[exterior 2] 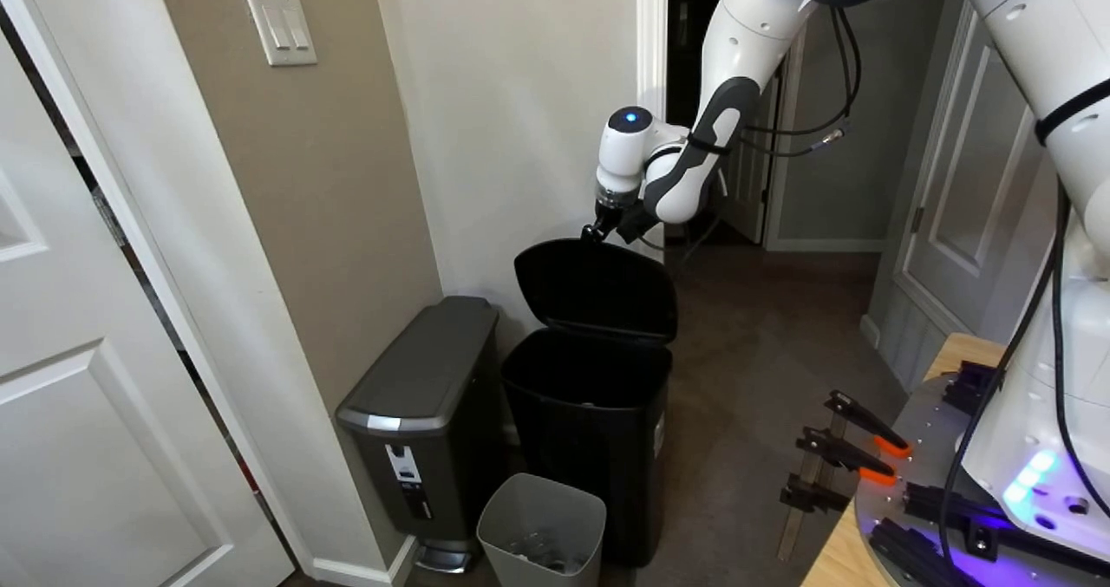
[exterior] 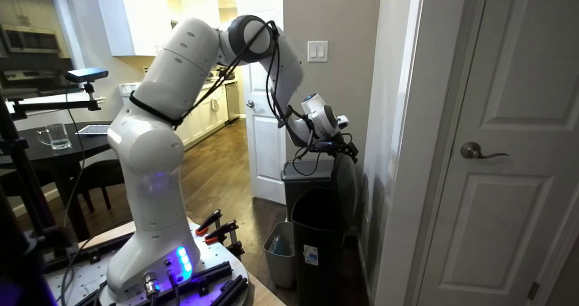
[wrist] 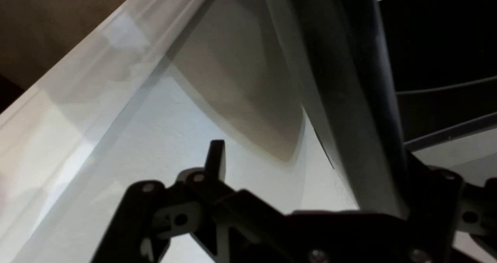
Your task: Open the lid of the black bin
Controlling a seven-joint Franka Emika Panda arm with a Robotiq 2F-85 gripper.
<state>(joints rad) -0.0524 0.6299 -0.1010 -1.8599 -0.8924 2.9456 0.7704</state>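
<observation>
The black bin (exterior: 316,265) (exterior 2: 581,448) stands upright with its top uncovered in both exterior views. Its lid (exterior: 347,190) (exterior 2: 598,288) is swung up on its hinge and stands nearly vertical, leaning toward the wall. My gripper (exterior: 347,147) (exterior 2: 604,225) is at the lid's upper edge in both exterior views. In the wrist view, the gripper (wrist: 316,171) has its fingers wide apart. The lid's edge (wrist: 349,100) runs between them, close to the right finger. The right fingertip is hidden by the lid, and I cannot tell whether they touch.
A second dark bin with a closed grey lid (exterior: 310,170) (exterior 2: 416,361) stands beside the black bin. A small grey container (exterior: 282,267) (exterior 2: 512,526) stands in front. The wall (exterior: 384,116) (wrist: 174,138) is close behind the raised lid. Clamps (exterior 2: 837,448) stick out from the robot's table.
</observation>
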